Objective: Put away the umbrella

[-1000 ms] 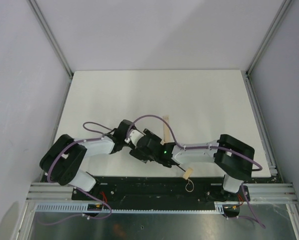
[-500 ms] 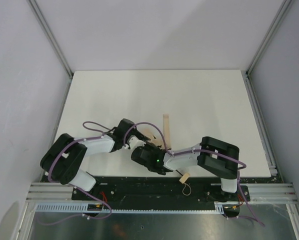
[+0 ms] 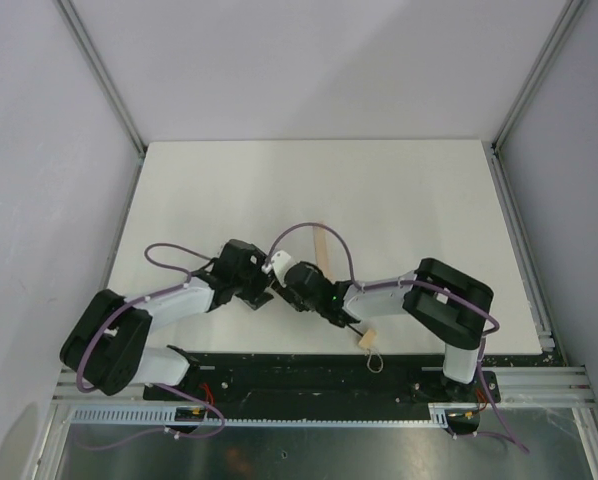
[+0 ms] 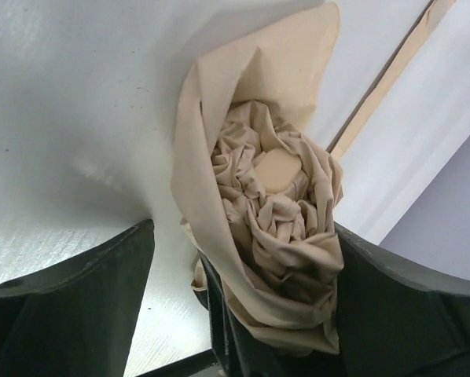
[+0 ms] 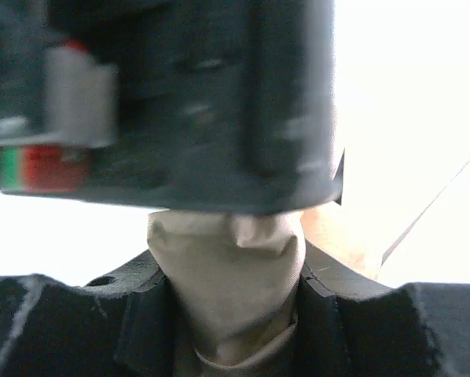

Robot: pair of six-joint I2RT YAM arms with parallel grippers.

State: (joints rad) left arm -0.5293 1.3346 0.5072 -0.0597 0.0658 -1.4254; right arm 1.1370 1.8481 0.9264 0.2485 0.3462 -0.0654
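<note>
The umbrella point(image 4: 274, 204) is a bunched roll of beige fabric with a flat beige flap wrapped round one side. In the top view only its pale handle point(image 3: 367, 340) with the wrist loop point(image 3: 377, 360) shows, near the table's front edge; the rest lies under the arms. My right gripper point(image 3: 297, 285) is shut on the folded fabric point(image 5: 231, 298). My left gripper point(image 3: 262, 290) faces it end on. Its jaws stand wide either side of the canopy end point(image 4: 241, 229); the right finger point(image 4: 408, 314) touches the fabric and bare table shows beside the left finger point(image 4: 62, 314).
A narrow beige strip point(image 3: 322, 248) lies on the white table point(image 3: 399, 200) just beyond the grippers. Grey walls and metal frame rails point(image 3: 514, 230) bound the table. The left gripper's body point(image 5: 188, 102) fills the upper part of the right wrist view.
Both grippers have stayed close together. The right arm's elbow has swung, and the handle has shifted slightly up and to the left.
</note>
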